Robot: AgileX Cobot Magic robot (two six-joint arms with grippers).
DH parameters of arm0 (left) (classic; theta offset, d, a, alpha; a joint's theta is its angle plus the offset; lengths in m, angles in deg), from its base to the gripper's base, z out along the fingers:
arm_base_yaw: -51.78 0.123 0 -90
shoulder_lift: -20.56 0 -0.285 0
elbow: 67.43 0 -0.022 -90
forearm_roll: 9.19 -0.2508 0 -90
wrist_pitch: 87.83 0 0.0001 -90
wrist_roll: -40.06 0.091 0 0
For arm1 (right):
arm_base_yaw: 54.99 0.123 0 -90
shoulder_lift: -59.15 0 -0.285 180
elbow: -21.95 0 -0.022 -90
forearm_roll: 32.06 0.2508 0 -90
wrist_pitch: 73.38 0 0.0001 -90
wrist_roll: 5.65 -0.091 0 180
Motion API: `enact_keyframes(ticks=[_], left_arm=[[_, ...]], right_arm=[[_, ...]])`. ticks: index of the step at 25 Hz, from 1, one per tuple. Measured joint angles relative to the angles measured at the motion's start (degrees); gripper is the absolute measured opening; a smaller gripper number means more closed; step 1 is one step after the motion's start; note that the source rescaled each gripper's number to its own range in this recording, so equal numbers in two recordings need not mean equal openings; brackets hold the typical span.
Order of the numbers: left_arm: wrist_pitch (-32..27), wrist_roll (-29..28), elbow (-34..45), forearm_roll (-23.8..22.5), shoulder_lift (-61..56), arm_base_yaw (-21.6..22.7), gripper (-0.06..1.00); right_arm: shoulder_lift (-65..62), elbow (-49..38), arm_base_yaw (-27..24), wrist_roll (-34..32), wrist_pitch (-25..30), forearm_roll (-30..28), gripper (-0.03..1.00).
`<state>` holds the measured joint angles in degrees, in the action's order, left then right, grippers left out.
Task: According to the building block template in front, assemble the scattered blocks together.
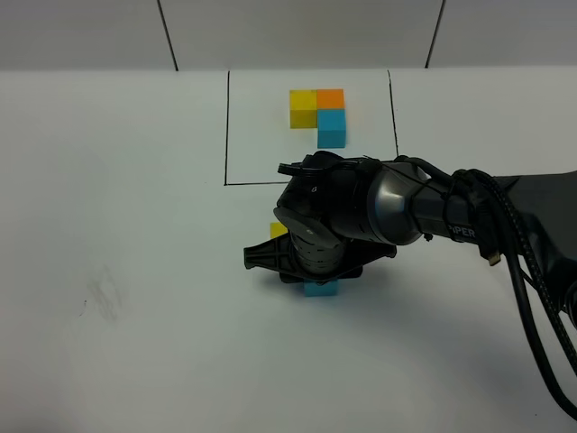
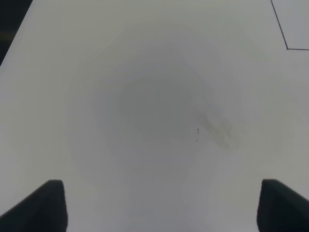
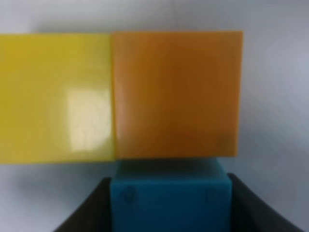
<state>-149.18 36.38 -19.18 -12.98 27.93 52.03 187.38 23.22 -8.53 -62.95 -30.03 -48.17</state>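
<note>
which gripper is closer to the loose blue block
Right. The right gripper is shut on the blue block; the left gripper hangs open over bare table, no block in its view.

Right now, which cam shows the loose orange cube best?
Right wrist: the orange cube is in the upper centre of the frame, flush beside the yellow cube, with the blue cube between the right gripper's fingers. In exterior high the arm hides it; only slivers of yellow and blue show. Left wrist shows bare table.

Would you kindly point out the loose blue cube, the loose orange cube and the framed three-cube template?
loose blue cube (image 3: 170,203): right wrist view, its top face between the jaws.
loose orange cube (image 3: 176,94): right wrist view, top face centre.
framed three-cube template (image 1: 317,109): exterior high view, cluster's middle.
</note>
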Motion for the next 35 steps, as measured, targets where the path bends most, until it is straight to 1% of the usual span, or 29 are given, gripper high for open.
enact_keyframes(ticks=[9, 20, 26, 31, 35], left_arm=[[0.0, 0.1, 0.0, 0.0, 0.0, 0.0, 0.68], [0.0, 0.1, 0.0, 0.0, 0.0, 0.0, 0.68], [0.0, 0.1, 0.0, 0.0, 0.0, 0.0, 0.68], [0.0, 0.1, 0.0, 0.0, 0.0, 0.0, 0.68], [0.0, 0.1, 0.0, 0.0, 0.0, 0.0, 0.68]], right_arm=[[0.1, 0.0, 0.0, -0.8, -1.1, -1.3, 0.2], [0.1, 0.0, 0.0, -2.2, -1.1, -2.2, 0.2], [0.1, 0.0, 0.0, -2.2, -1.1, -2.2, 0.2], [0.1, 0.0, 0.0, -2.2, -1.2, -0.7, 0.2], [0.1, 0.0, 0.0, -2.2, -1.2, -0.6, 0.2]])
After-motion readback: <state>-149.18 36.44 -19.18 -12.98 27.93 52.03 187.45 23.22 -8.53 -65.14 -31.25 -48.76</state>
